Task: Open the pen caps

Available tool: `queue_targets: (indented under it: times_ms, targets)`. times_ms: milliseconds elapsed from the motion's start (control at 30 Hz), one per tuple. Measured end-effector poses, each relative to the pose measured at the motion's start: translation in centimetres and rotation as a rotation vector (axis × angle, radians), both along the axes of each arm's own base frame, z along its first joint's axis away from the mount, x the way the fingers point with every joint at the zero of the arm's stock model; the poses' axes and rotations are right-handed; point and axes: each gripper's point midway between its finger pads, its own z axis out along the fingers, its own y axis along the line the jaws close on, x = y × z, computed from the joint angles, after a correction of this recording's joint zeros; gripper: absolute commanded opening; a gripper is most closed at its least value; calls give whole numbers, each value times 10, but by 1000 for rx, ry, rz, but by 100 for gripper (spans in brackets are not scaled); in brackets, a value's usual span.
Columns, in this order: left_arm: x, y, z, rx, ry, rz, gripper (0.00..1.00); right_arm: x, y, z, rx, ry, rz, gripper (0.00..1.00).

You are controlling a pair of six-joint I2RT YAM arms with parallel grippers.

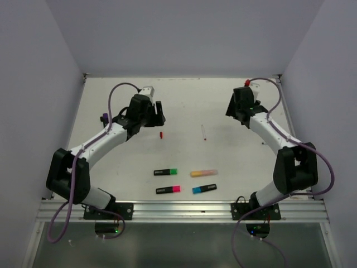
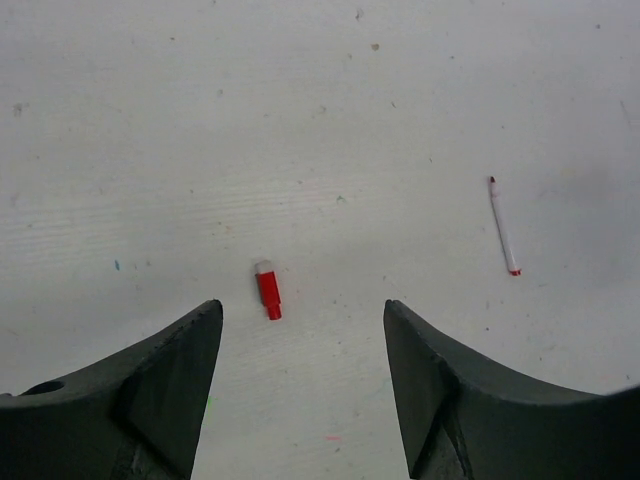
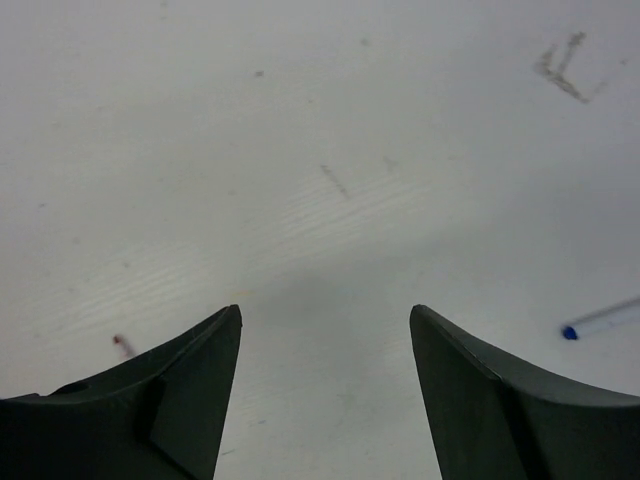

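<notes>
A small red pen cap (image 2: 267, 289) lies loose on the white table, just ahead of my left gripper (image 2: 303, 305), which is open with nothing between its fingers. From above, the red cap (image 1: 161, 134) sits below the left gripper (image 1: 159, 115). A thin white pen (image 2: 503, 227) with a red tip lies to the right of the cap, alone at mid-table (image 1: 204, 132). My right gripper (image 3: 325, 310) is open and empty over bare table at the far right (image 1: 231, 110). A white pen with a blue tip (image 3: 603, 319) shows at the right edge of the right wrist view.
Near the front lie several capped highlighters: a black one with a green cap (image 1: 165, 172), a peach-orange one (image 1: 203, 173), a black one with a pink cap (image 1: 168, 190) and a black one with a blue cap (image 1: 204, 188). A small purple object (image 1: 104, 118) lies by the left wall.
</notes>
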Motion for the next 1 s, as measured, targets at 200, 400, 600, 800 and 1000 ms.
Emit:
queue_targets:
  times_ms: [200,400,600,800,1000]
  targets:
    - [-32,-22,-15,-60,5,-79,71,-24,-98,-29,14,102,-284,82]
    - [-57,-46,-27,-107,13,-166,74,-45,-157,-50,52,170,-484,77]
    - [-66,-67,-13,-166,-33,-233,74,-58,-182,-70,108,208,-604,72]
    - [-68,-70,-14,-186,-44,-248,75,-61,-178,-90,144,253,-629,64]
    - [-70,-73,-14,-197,-45,-263,75,-67,-185,-108,157,299,-664,60]
